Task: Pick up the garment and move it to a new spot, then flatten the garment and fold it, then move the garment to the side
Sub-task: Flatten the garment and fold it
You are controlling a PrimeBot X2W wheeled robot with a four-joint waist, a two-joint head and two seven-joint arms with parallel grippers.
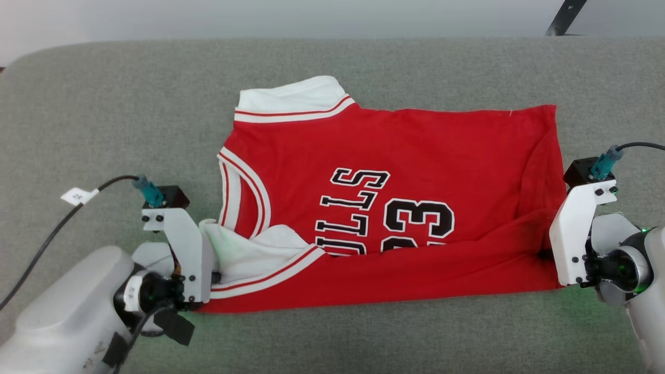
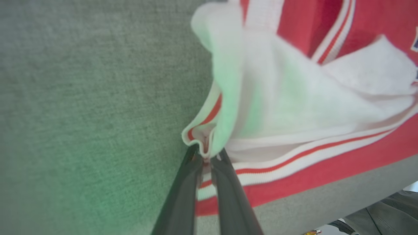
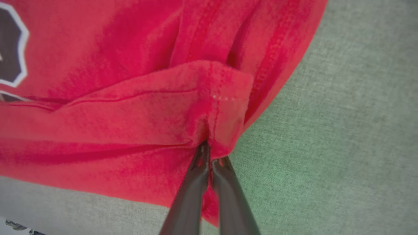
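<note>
Fabric of grey weave is seen over the bench [image 1: 104,104], and the garment [image 1: 415,145] is spread across its middle, collar turned toward 9 o'clock and hem toward 3 o'clock. The edge at 6 o'clock is folded up over the red body, so the black lettering [image 1: 343,227] is partly covered. At the garment's 8 o'clock corner, the striped trim of a white sleeve [image 2: 294,98] is pinched between the pressed-together fingers of the left claw [image 2: 206,159]. At 4 o'clock, the red hem corner is pinched by the right claw [image 3: 209,153].
</note>
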